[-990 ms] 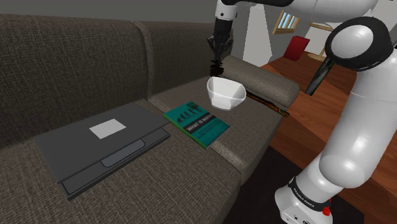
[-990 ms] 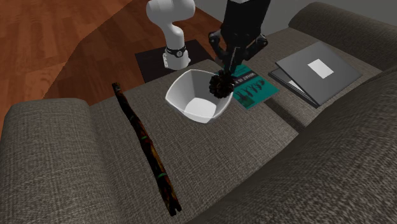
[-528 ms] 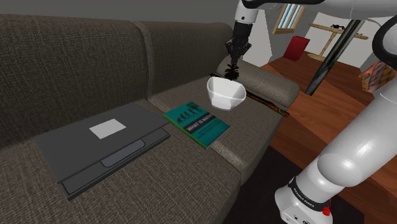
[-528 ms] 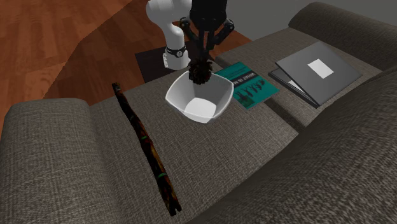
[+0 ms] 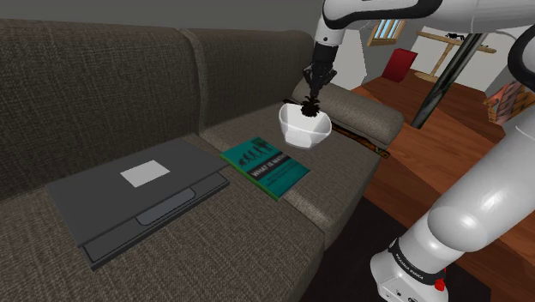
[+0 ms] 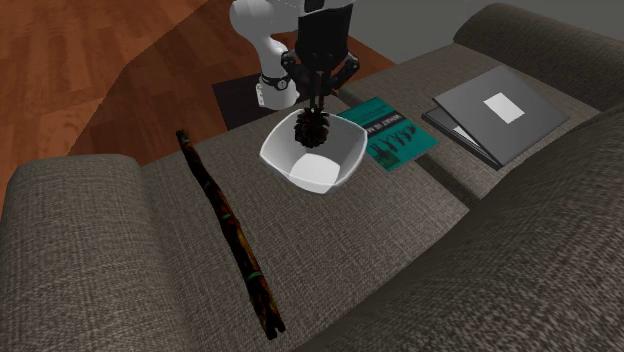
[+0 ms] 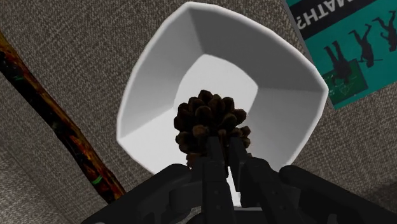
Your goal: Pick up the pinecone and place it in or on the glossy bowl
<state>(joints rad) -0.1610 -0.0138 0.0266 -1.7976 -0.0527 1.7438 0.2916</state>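
A dark brown pinecone (image 7: 208, 124) hangs clasped between my gripper's (image 7: 219, 149) black fingers, directly over the hollow of a glossy white bowl (image 7: 159, 83). In the shoulder view the gripper (image 5: 313, 90) points down with the pinecone (image 5: 309, 107) at the bowl's (image 5: 304, 129) rim height. From the second exterior view, the pinecone (image 6: 311, 130) sits low inside the bowl's (image 6: 300, 165) opening, still in the gripper (image 6: 315, 108). The bowl rests on the brown sofa seat.
A teal book (image 5: 266, 166) lies beside the bowl, and a grey laptop (image 5: 141, 196) farther along the seat. A long dark stick (image 6: 231, 232) lies on the cushion on the bowl's other side. Sofa backrest (image 5: 103, 86) rises behind; wooden floor (image 5: 446, 146) lies beyond the armrest.
The gripper carried the pinecone sideways from beside the bowl to over its middle, then lowered it toward the bowl's hollow. Fingers stayed shut on it.
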